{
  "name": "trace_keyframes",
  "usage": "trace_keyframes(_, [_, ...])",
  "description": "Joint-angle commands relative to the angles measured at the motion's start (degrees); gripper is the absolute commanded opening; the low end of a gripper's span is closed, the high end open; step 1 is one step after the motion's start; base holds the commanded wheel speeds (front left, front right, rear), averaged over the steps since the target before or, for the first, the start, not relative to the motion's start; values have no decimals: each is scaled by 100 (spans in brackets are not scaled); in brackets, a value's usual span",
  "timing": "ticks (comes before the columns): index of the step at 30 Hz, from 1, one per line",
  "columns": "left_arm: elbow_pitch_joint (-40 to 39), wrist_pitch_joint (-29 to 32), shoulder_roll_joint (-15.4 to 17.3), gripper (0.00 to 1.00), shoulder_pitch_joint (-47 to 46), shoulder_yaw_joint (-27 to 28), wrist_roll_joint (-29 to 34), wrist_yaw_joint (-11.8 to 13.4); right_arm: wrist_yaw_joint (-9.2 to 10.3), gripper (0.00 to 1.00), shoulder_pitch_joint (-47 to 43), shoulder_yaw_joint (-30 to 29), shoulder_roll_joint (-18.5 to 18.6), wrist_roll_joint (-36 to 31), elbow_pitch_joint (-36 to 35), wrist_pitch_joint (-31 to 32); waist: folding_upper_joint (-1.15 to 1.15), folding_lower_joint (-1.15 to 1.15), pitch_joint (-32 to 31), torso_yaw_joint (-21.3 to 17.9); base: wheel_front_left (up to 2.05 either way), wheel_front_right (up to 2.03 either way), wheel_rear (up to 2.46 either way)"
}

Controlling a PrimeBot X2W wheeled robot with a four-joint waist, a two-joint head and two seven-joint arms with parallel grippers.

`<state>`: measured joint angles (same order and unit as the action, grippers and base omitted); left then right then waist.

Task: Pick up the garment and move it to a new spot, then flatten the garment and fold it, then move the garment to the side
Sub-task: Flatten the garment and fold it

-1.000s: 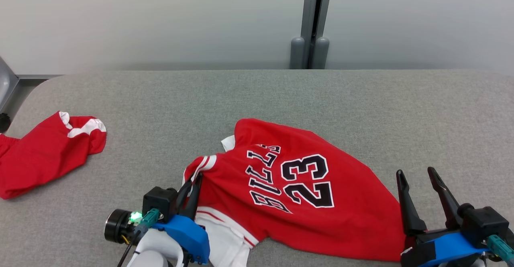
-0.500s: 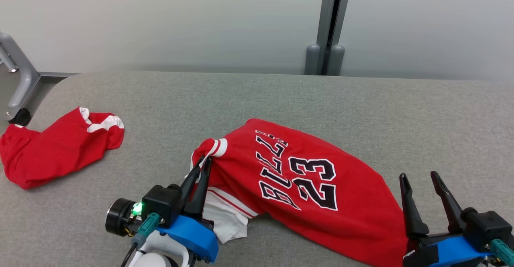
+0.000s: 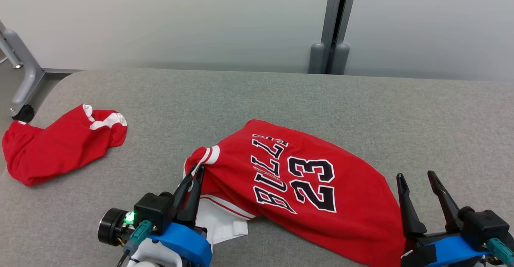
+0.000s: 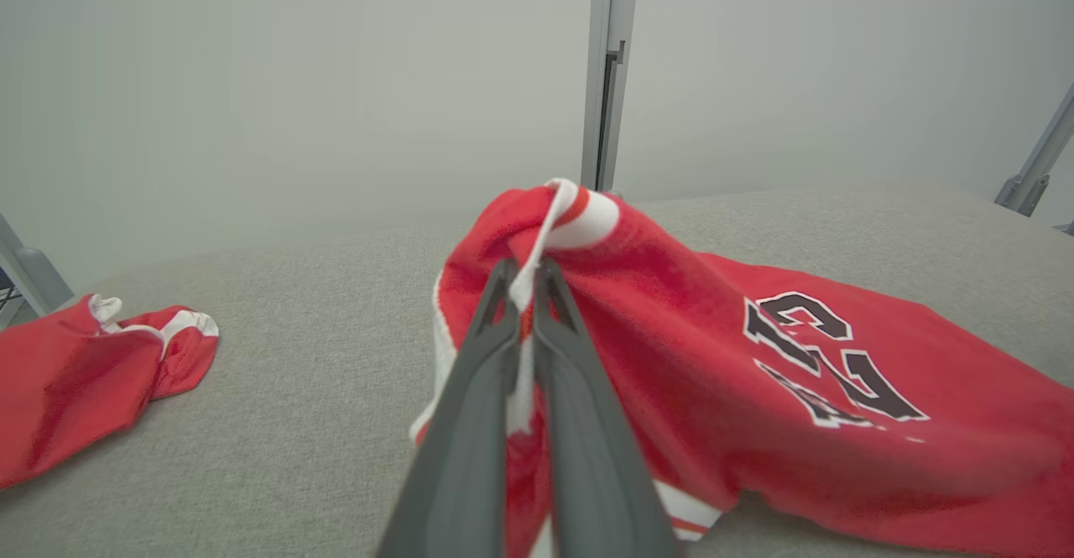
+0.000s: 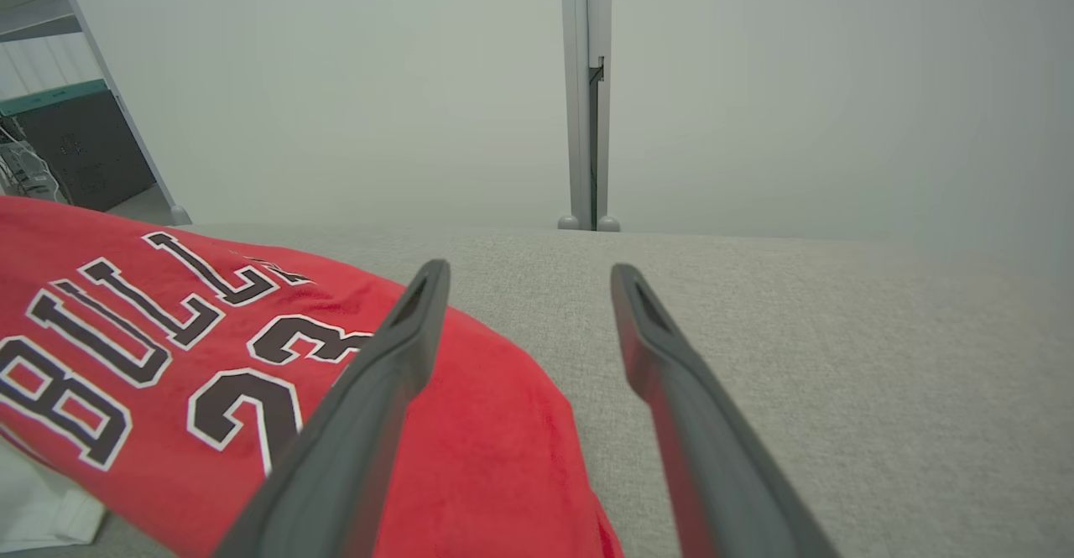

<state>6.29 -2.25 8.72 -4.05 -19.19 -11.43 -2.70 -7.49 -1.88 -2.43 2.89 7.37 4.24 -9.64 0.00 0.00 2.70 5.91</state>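
- Left fingers pinched the jersey's striped edge, lifted.
- Right fingers stood spread, empty, its other end just beside them.
- Relocating appeared under way; flattening, folding, side placement remained.

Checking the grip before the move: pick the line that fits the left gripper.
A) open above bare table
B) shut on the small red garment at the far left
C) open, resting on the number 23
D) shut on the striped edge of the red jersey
D: the left gripper has its fingers pinched together on the white-striped trim of the red jersey, holding that edge bunched up above the grey table.
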Motion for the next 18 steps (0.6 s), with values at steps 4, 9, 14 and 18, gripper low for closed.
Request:
trace_keyframes(4, [31, -41, 64, 0, -194, 108, -59, 44, -2, 100, 53, -16, 0, -26, 10, -10, 0, 0, 88, -108, 0, 0, 0])
trace_keyframes(9, [178, -108, 155, 0, -465, 257, -111, 57, -2, 100, 152, -47, 0, -48, -2, -22, 0, 0, 261, -264, 0, 0, 0])
trace_keyframes(14, [499, -209, 285, 0, -808, 387, -163, 21, -1, 100, 253, -82, 1, -62, -7, -40, 0, 0, 480, -467, 0, 0, 0])
trace_keyframes(18, [854, -264, 403, 0, -1102, 452, -160, -34, -2, 100, 363, -105, 0, -74, 3, -64, 0, 0, 684, -657, 0, 0, 0])
